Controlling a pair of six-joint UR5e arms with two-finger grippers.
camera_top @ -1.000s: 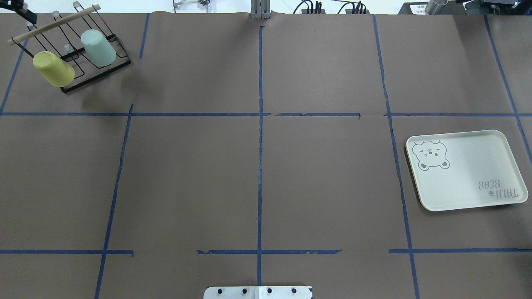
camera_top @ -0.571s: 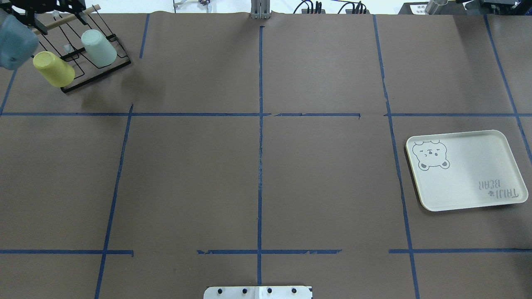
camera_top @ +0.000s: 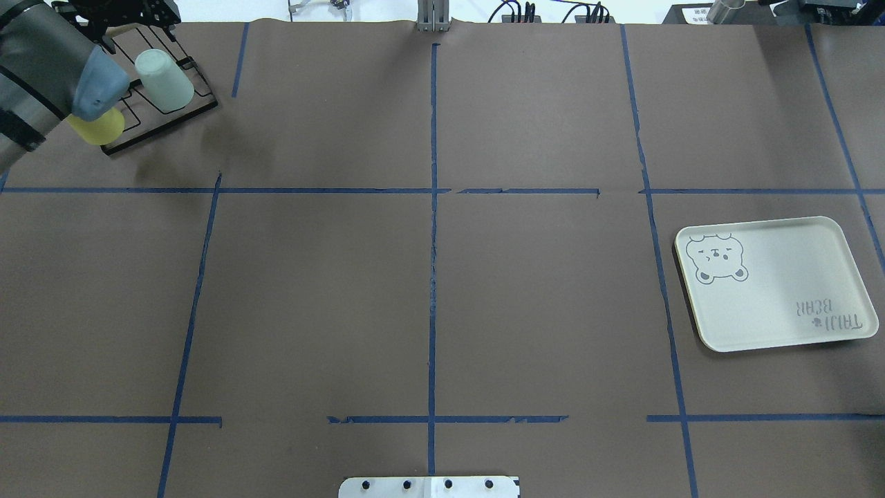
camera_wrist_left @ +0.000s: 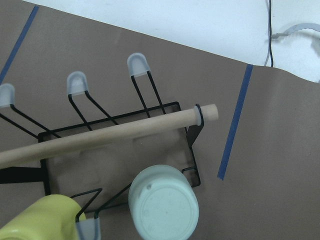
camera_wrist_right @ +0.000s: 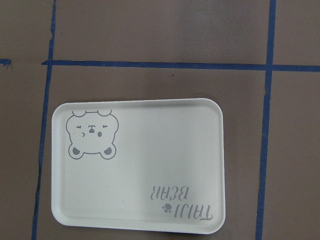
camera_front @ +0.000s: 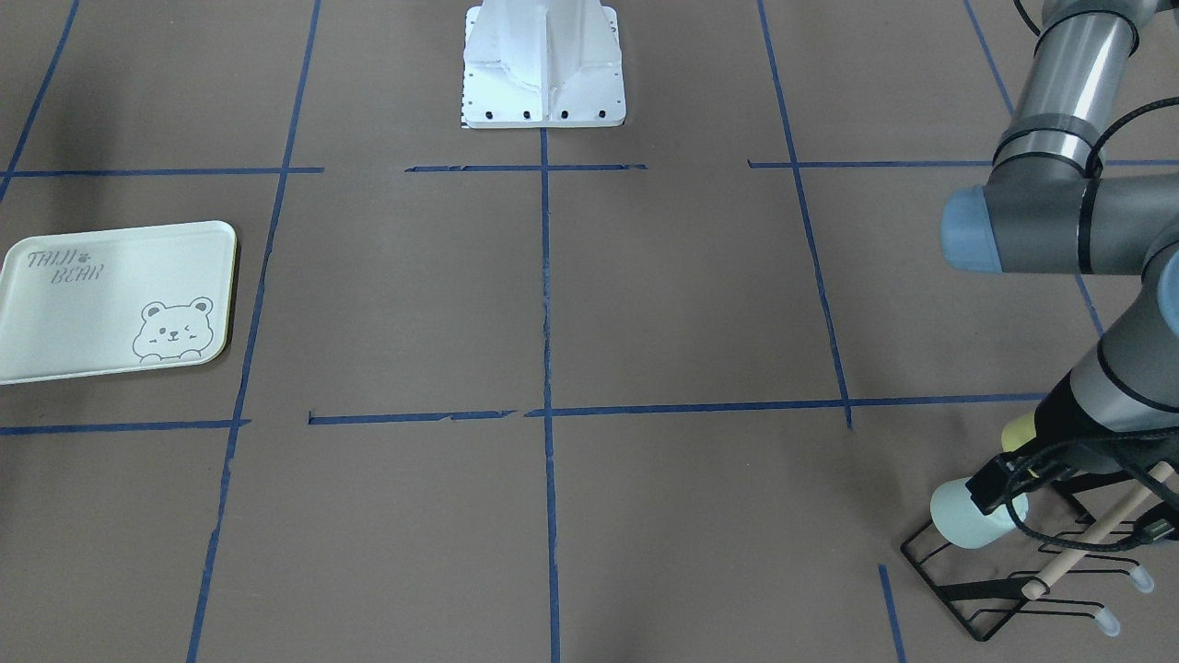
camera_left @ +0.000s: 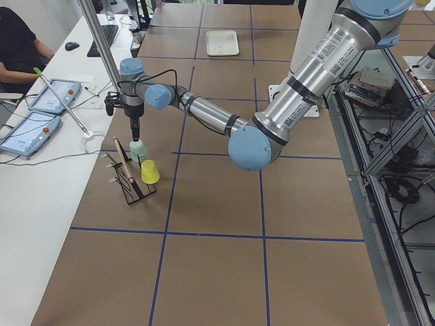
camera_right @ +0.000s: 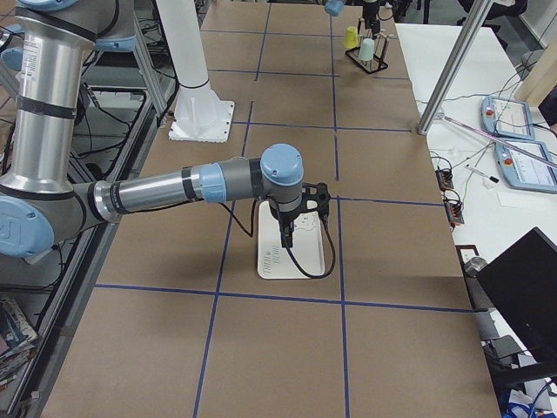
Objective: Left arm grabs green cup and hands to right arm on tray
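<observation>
- Across the table, front-facing view: the left gripper (camera_front: pixel 999 488) hangs against the upturned green cup (camera_front: pixel 963 523), which sits tilted on the black wire rack (camera_front: pixel 1004 594) near the table's corner. Cables and the cup mask the fingers, so whether they are spread or clenched cannot be told. Risk: an off-centre descent would likely shove the cup down its prong or snag the wooden rod (camera_front: pixel 1096 536).
- Overhead view: the left arm (camera_top: pixel 34 76) covers most of the yellow cup (camera_top: pixel 97 129), and the gripper is cut off at the frame's top edge. The tray (camera_top: pixel 788 270) lies well apart, on the opposite side. A long carry and a hand-over remain, each with a chance of a slip.
- Left side view: the green cup (camera_left: pixel 138 151) and the yellow cup (camera_left: pixel 149 172) stand just beside each other. A wide grasp could catch the wrong one.
- Right side view: the right gripper (camera_right: pixel 287 228) hovers over the tray (camera_right: pixel 270 261) and hides part of it. Its finger state cannot be told.
- Left wrist view: the green cup (camera_wrist_left: pixel 164 202), base toward the lens, lies off-centre at the lower edge. No fingers show.
- Right wrist view: the tray (camera_wrist_right: pixel 165 150) lies low in the frame. No fingers show.
</observation>
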